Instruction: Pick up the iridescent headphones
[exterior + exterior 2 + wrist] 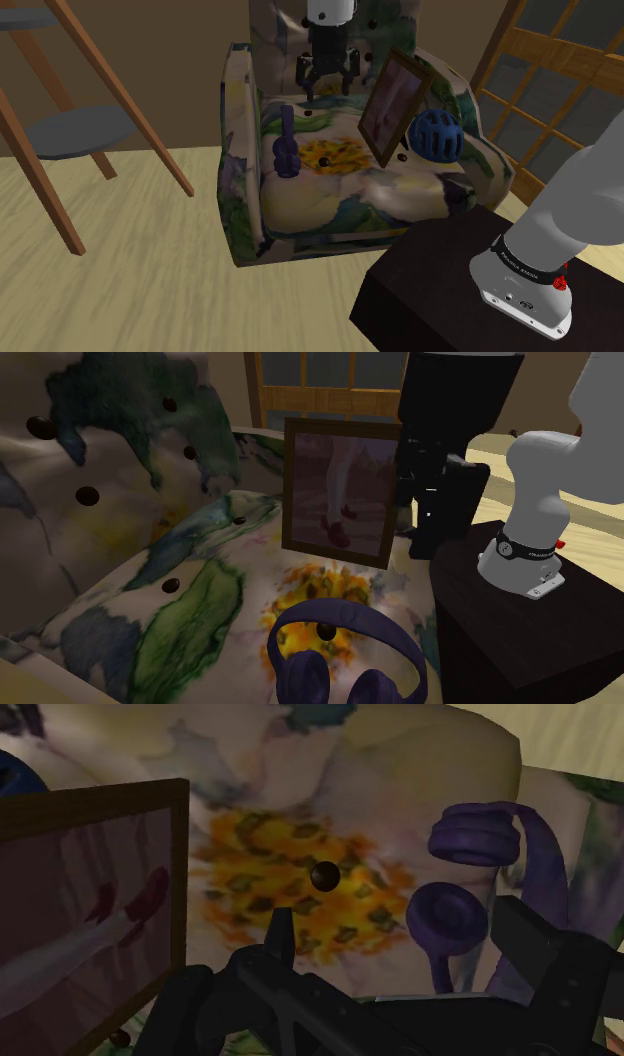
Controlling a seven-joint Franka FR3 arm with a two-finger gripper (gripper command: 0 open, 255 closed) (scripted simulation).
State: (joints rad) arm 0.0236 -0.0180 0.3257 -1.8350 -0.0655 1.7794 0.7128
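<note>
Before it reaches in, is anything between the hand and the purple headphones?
Nothing visible does. The open hand hangs above the seat cushion, clear space between it and the headphones; the framed picture leans on its other side.

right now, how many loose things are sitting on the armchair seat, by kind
purple headphones: 1
picture frame: 1
blue helmet: 1
total: 3
</note>
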